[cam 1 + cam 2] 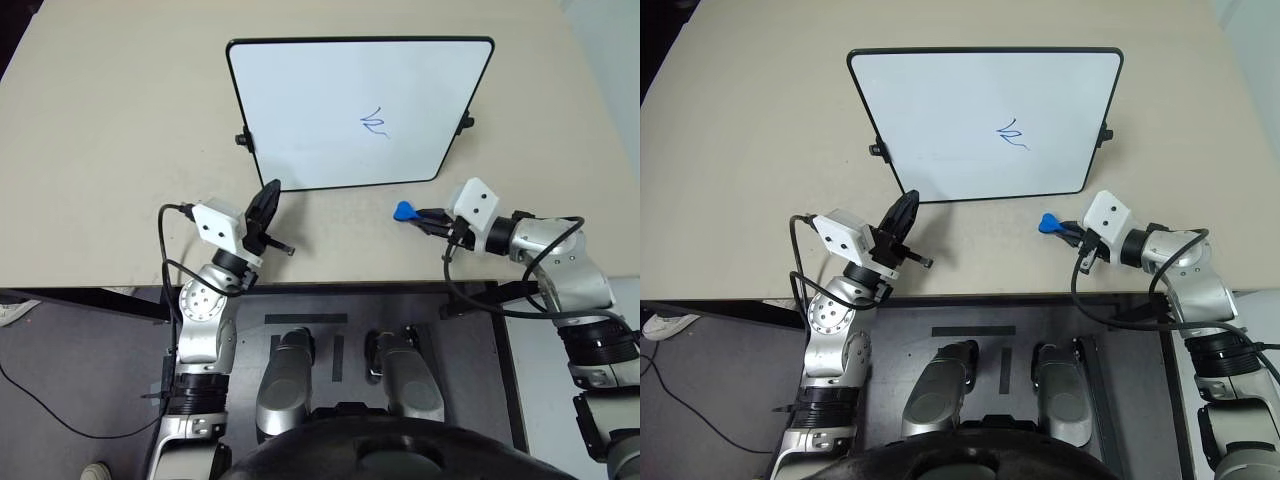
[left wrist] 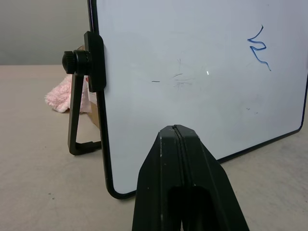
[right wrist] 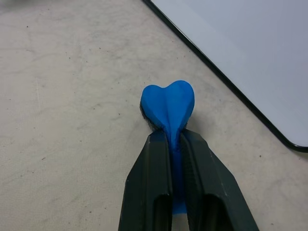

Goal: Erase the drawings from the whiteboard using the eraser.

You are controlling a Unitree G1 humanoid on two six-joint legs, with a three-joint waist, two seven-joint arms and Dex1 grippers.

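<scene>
The whiteboard [image 1: 350, 110] stands propped on the beige table, black-framed with a knob on each side. A small blue scribble, the drawings [image 1: 374, 123], sits right of its middle, also visible as drawings [image 2: 259, 47] in the left wrist view. My right gripper [image 1: 424, 216] is shut on the bright blue eraser [image 1: 405, 211], low over the table just in front of the board's near right corner. The eraser [image 3: 168, 105] bulges out past the pinching fingertips. My left gripper [image 1: 268, 195] is shut and empty, its tip close to the board's near left corner.
The table [image 1: 110, 150] stretches wide to the left of the board. A pink fluffy thing [image 2: 65, 96] lies behind the board by its black stand [image 2: 79, 115]. The table's front edge [image 1: 350, 283] runs just under both wrists.
</scene>
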